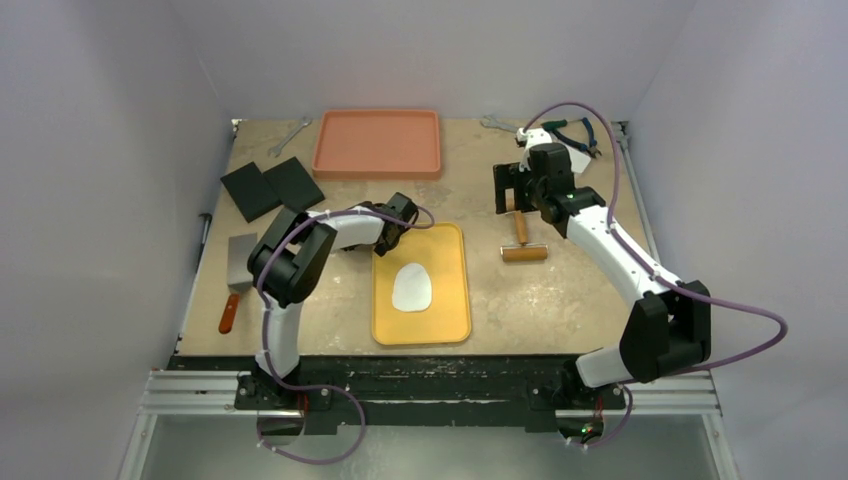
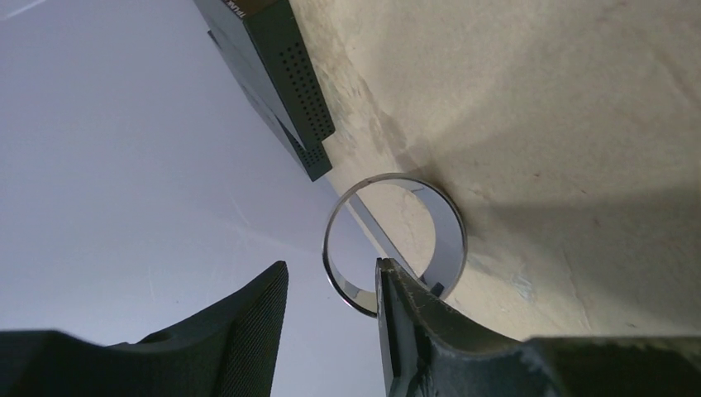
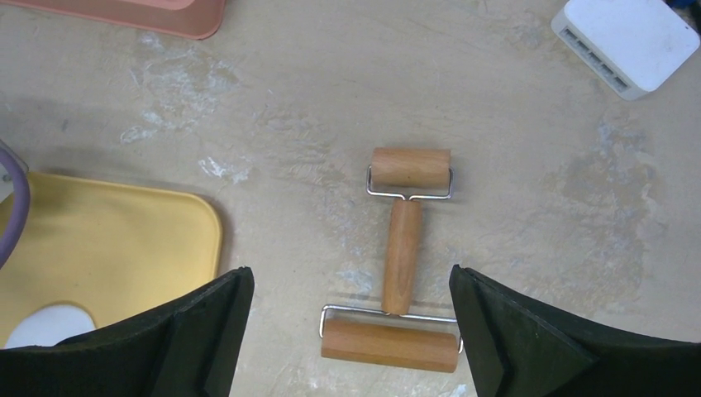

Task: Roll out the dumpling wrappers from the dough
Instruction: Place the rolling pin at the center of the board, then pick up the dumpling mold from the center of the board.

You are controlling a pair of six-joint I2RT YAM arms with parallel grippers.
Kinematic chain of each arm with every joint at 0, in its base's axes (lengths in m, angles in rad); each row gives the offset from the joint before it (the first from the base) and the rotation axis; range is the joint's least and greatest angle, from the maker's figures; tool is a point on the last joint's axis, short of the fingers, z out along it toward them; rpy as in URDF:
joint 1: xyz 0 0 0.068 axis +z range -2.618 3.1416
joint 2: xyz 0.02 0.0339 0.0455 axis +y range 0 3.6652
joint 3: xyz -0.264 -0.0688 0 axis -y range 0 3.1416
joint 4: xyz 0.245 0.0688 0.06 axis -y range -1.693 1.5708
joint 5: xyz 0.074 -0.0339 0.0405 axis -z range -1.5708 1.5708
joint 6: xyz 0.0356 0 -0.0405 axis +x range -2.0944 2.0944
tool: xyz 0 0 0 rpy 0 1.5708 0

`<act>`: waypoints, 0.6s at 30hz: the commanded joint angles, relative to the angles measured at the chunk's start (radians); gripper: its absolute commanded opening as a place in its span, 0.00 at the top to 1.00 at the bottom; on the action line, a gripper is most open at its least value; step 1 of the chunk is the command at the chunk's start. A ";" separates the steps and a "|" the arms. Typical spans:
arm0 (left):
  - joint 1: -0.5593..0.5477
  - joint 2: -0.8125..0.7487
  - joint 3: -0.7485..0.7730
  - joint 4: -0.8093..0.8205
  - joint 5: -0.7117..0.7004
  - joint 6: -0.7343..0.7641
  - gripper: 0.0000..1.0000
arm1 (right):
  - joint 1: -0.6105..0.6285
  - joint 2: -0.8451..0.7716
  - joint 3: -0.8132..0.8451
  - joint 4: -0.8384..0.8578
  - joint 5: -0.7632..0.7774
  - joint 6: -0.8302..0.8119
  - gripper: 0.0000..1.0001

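**Soft overhead light, faint shadows, some blur up close**

In the top external view light falls evenly from above. The counter is bright and the arms cast only faint, diffuse shadows. The white dough is nearly washed out, its surface without detail, and the whole picture is slightly soft. In the left wrist view a broad shadow darkens the counter at lower right. The ring cutter shows pale glints along its metal rim, and the left gripper is dark, close and a little blurred. The right wrist view is crisp: the wooden roller throws a thin soft shadow.
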 commanded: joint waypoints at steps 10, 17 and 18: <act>0.037 0.008 -0.013 0.109 -0.087 0.117 0.99 | -0.001 -0.055 -0.018 0.058 -0.063 0.001 0.02; 0.038 -0.102 0.050 0.045 0.071 0.080 1.00 | -0.001 -0.067 -0.021 0.059 -0.088 0.001 0.01; 0.038 -0.138 0.088 -0.001 0.144 0.045 1.00 | -0.001 -0.069 -0.021 0.060 -0.101 0.001 0.01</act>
